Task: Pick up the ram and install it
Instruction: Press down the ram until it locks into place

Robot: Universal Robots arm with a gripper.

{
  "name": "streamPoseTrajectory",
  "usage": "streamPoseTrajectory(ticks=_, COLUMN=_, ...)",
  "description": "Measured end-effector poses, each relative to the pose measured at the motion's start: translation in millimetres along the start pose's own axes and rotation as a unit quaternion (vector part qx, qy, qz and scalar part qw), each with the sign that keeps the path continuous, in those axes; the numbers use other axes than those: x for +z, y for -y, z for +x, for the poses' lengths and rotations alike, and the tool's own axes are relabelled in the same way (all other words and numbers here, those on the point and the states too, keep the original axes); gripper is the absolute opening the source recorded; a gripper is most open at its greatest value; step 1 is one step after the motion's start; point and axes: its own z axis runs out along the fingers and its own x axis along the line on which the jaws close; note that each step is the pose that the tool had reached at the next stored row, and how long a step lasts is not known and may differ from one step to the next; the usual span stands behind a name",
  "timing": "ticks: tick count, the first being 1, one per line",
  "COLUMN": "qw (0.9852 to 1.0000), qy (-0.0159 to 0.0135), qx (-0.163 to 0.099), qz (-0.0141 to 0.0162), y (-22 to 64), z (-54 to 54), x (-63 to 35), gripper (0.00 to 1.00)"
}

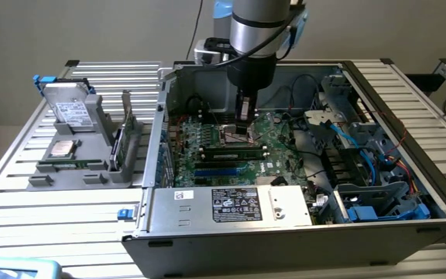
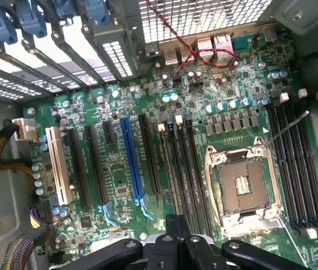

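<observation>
near edge of the open pc case (image 1: 285, 247) is its grey front wall, w/ the silver psu (image 1: 231, 204) just behind it, label up. on the exterior view's right the drive bay area is packed w/ blue sata cables (image 1: 366, 160) and black wiring, little room there. the case sits on a slatted metal tabletop (image 1: 21, 192); bare slats run along the exterior view's left and near edge.

mid case: green motherboard (image 1: 215, 154) lying flat. the ram (image 1: 234, 155) lies along the memory slots, a thin green stick w/ dark chips, just nearer the camera than the gripper (image 1: 244, 135) and below its tip. can't tell if it's fully seated. open board space around it on the exterior view's left; cables crowd the right.

gripper hangs straight down over the board beside the cpu socket (image 2: 242, 188). fingers (image 2: 175, 225) are closed narrow, nothing seen between them. in the wrist view they sit over the dark memory slots next to the socket; blue pcie slot (image 2: 131, 163) and white slot (image 2: 58, 166) lie further off.

left of the case on the tabletop: grey parts holder (image 1: 83, 157) w/ a cpu (image 1: 62, 147), upright cards, a hard drive (image 1: 74, 109) at its far end.

far side: case rear wall, arm column rising above it.
</observation>
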Motion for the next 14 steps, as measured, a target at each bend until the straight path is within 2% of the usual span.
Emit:
streamPoseTrajectory(ticks=7, qw=0.999, qy=0.0011, qx=0.045, qz=-0.0004, y=-0.3, z=0.1, x=-11.3, gripper=0.11)
streamPoseTrajectory(ticks=11, qw=0.9975, qy=0.0018, qx=0.071, qz=-0.0007, y=-0.4, z=0.2, x=-17.1, gripper=0.11)
streamPoseTrajectory(ticks=14, qw=0.9957, qy=0.0023, qx=0.092, qz=-0.0009, y=-0.5, z=0.2, x=-20.8, gripper=0.11)
